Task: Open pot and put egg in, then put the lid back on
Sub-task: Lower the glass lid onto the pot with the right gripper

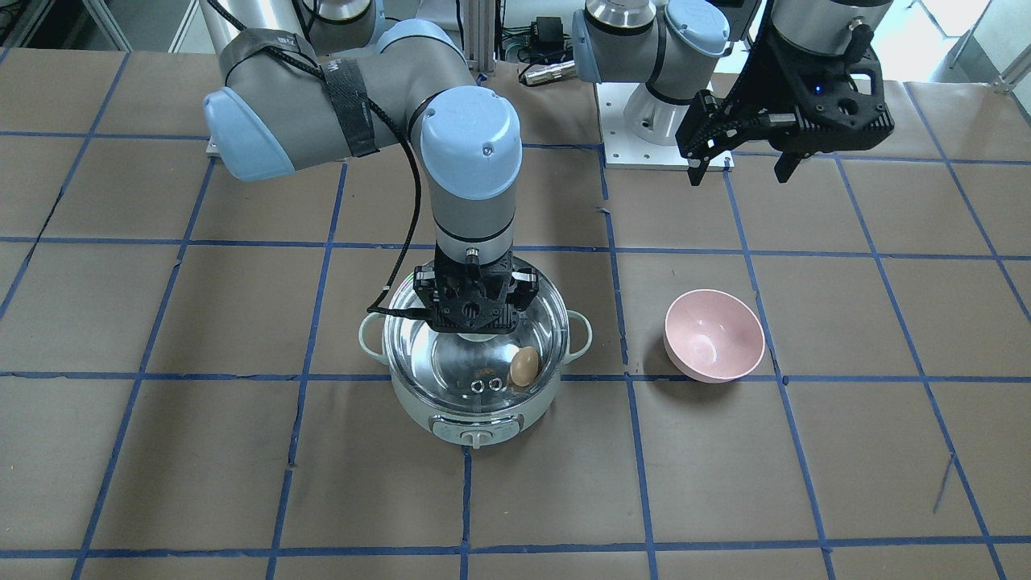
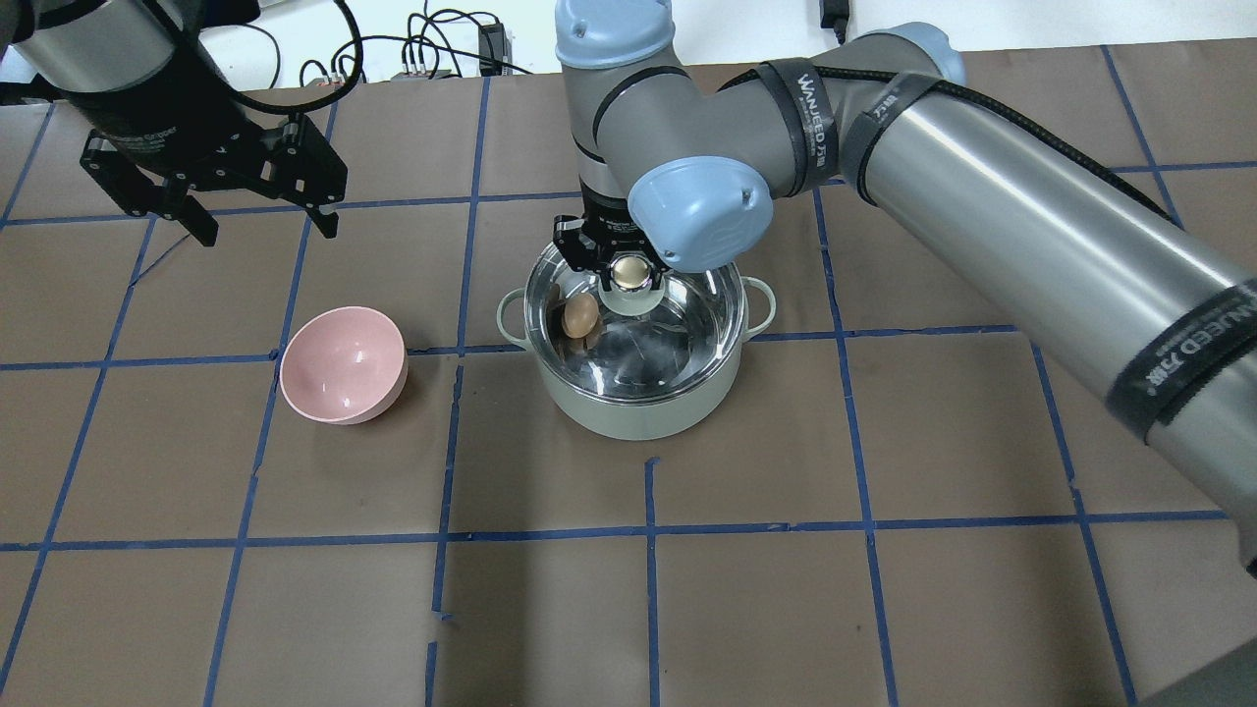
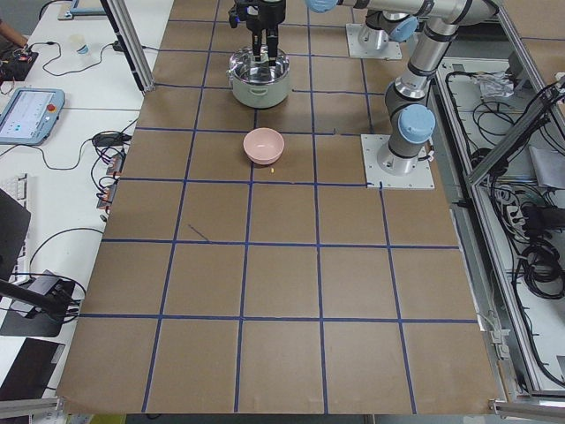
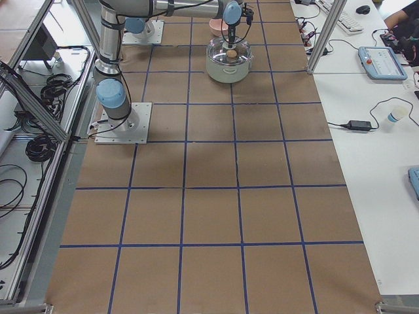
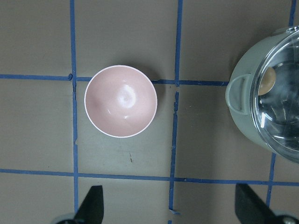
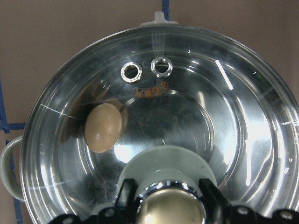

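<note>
The mint-green pot (image 1: 475, 419) stands mid-table, also in the overhead view (image 2: 638, 412). The clear glass lid (image 6: 224, 116) sits on its rim. The brown egg (image 6: 103, 127) lies inside on the steel bottom, seen through the glass in the front view (image 1: 523, 366) and the overhead view (image 2: 579, 314). My right gripper (image 6: 170, 205) points straight down over the pot (image 1: 471, 318), its fingers shut on the lid's knob. My left gripper (image 1: 741, 173) is open and empty, raised above the table behind the pink bowl (image 2: 268, 234).
A pink bowl (image 1: 713, 334) sits empty on the table on my left of the pot, also in the left wrist view (image 5: 120, 101). Brown paper with blue tape lines covers the table. The arm bases stand at the table's back edge.
</note>
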Tool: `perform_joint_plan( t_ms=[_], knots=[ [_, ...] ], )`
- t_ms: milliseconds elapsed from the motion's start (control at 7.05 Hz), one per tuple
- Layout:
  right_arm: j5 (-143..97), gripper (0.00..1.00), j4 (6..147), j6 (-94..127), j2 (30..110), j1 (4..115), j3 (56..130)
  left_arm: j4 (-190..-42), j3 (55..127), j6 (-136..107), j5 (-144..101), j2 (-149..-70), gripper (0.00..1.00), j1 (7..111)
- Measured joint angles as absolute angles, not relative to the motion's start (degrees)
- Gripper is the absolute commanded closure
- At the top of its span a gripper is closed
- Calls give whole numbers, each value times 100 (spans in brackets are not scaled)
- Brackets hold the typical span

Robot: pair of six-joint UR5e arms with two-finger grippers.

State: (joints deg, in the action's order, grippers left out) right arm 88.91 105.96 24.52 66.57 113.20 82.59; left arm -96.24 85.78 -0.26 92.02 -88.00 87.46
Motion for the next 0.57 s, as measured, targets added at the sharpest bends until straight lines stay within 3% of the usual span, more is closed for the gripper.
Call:
perform_joint_plan(
  t_ms=[142,284,425,567],
  knots=[
    [8893,80,10604,2469,6655,11320,8268,-9624,8581,-24,9202,-8800,0,8747],
    [8896,30,10607,2477,6654,11320,8281,-9622,8584,-21,9202,-8800,0,8750],
    [8917,0,10608,2469,6654,11320,8293,-9618,8585,-19,9202,-8798,0,8753],
    [8953,0,10606,2464,6655,11321,8294,-9616,8587,-18,9200,-8798,0,8753]
  ],
)
